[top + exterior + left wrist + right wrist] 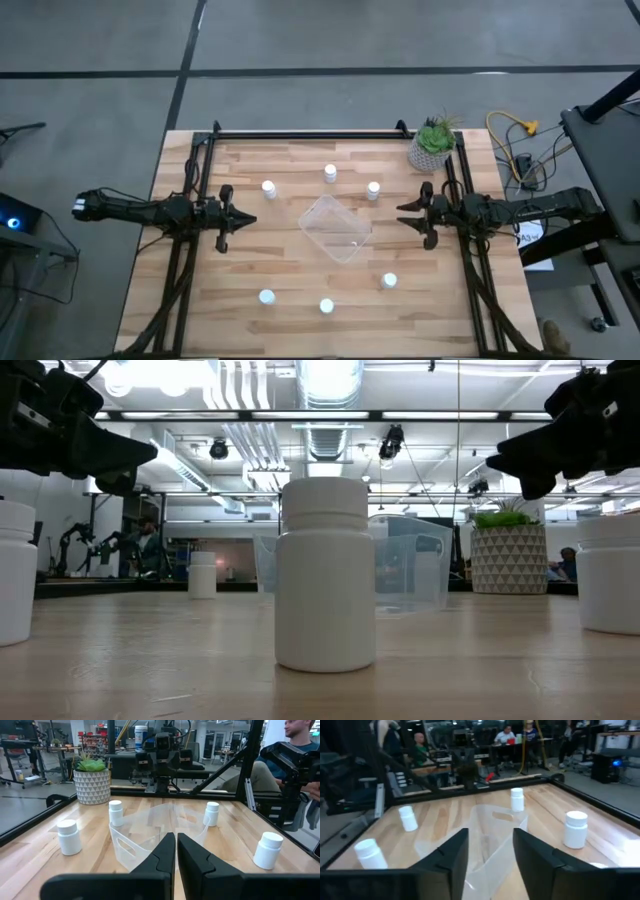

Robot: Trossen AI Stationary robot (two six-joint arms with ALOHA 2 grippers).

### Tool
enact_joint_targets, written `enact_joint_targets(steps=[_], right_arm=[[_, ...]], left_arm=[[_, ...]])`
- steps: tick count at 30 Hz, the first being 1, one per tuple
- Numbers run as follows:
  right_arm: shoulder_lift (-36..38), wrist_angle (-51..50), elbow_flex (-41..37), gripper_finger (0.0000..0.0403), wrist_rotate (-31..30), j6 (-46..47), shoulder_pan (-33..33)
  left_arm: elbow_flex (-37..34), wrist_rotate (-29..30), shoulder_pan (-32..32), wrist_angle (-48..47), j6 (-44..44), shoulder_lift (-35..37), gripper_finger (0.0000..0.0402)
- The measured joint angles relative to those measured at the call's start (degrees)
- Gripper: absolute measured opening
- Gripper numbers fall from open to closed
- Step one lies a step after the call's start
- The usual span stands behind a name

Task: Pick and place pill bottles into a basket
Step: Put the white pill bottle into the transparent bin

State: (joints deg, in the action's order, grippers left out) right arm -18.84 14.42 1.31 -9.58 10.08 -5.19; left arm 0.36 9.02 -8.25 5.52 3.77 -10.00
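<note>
Six small white pill bottles stand upright on the wooden table: three on the far side (268, 187), (330, 173), (373, 190) and three on the near side (266, 296), (326, 306), (389, 281). The clear basket (336, 228) sits mid-table, turned at an angle and holding nothing. My left gripper (246, 220) hovers left of the basket, fingers shut (176, 855), pointing at it. My right gripper (402, 216) hovers right of the basket, fingers open (490, 855), also pointing at it. Both are above the table and touch nothing.
A pale patterned pot with a green plant (432, 146) stands at the far right corner. Black frame rails (300, 133) run along the far edge and both sides. In the low view one bottle (325, 575) stands close to the camera. People sit beyond the table (300, 740).
</note>
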Motion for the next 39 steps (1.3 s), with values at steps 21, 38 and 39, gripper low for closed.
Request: enact_joint_targets(steps=[21, 38, 39], right_arm=[[-17.44, -43.02, 37.42, 0.0217, -13.58, -7.21, 0.0], [-24.92, -36.12, 38.84, 0.0235, -14.64, -14.61, -0.03], [-25.07, -34.9, 38.85, 0.0234, -14.63, -14.75, -0.04]], left_arm=[[0.0, 0.01, 0.0, 0.0, 0.04, 0.0, 0.0], [0.0, 0.0, 0.0, -0.03, 0.09, 0.0, 0.0], [0.0, 0.01, 0.0, -0.03, 0.09, -0.04, 0.0]])
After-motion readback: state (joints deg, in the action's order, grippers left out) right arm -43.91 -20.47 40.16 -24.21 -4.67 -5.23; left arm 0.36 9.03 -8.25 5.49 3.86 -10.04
